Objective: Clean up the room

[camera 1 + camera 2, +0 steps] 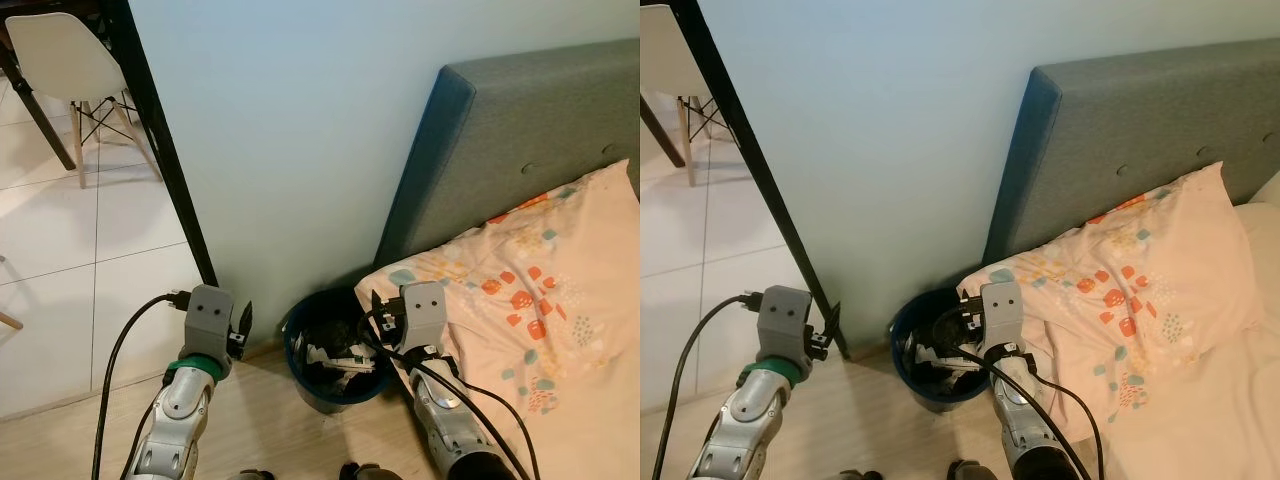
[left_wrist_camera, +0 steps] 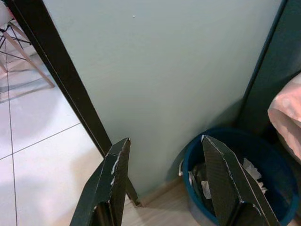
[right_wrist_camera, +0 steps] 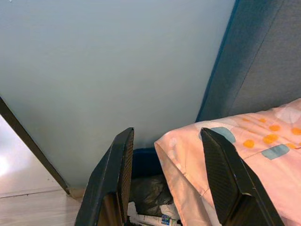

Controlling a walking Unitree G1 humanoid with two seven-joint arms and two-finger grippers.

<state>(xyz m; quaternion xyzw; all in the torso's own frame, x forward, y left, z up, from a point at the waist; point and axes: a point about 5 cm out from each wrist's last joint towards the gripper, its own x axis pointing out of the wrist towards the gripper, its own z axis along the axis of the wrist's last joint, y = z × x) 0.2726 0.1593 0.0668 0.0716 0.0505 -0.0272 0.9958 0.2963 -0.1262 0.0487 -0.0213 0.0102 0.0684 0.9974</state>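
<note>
Standing against the pale wall (image 1: 290, 130), a blue bin (image 1: 338, 351) sits on the wood floor (image 1: 265, 425), wedged beside the corner of the grey headboard (image 1: 520, 130). The bin holds a dark liner and crumpled white paper scraps (image 1: 340, 358). The right claw (image 3: 167, 181) hangs just above the bin's bed-side rim, its fingers (image 3: 223, 176) spread apart with nothing between them; beyond them the wrist view shows the bin's inside and the edge of the peach pillow (image 1: 530, 290) with orange and teal spots. That pillow lies on the bed, its corner hanging over the bin's rim. The left claw (image 2: 167, 183) is held over the floor beside the bin, on the side away from the bed, its fingers (image 2: 110, 181) also apart and empty, with the bin showing just past one of them. A black post (image 1: 165, 140) runs down along the wall's edge to the floor, near the bin on that same side. Beyond the post lies white tile (image 1: 60, 250), and well away from the bin stands a white chair (image 1: 70, 70) with wooden legs.
</note>
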